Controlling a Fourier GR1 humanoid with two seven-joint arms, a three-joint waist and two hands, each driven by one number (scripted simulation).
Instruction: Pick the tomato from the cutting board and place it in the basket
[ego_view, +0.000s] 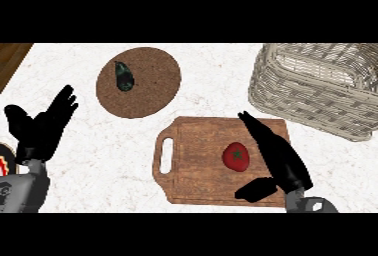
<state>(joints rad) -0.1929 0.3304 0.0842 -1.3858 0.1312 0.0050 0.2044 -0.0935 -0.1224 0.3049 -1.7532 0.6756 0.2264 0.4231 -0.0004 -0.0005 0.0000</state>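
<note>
Two black hands show over the white marbled surface (96, 165) as I watch from the head view. At the lower right of the frame my right hand (286, 167) lies above the wooden cutting board (196, 172). Its fingers (260, 131) are straight and pressed together, pointing toward the upper left, and the thumb (255, 190) is spread away from them below. The red tomato (237, 156), green stem end up, sits on the board right of its middle, just left of the fingers and above the thumb. I cannot tell whether the hand touches it; the fingers are not curled round it. The board's handle slot (167, 155) faces the left of the frame. At the upper right stands the pale wicker basket (310, 107), near the board's upper right corner and apart from the tomato. At upper centre a brown round plate (151, 92) carries a dark green vegetable (124, 76) on its left part. My left hand (37, 135) rests at the left edge, fingers up and straight, thumb apart, holding nothing. A strip of brown wood (11, 60) shows in the upper left corner.
</note>
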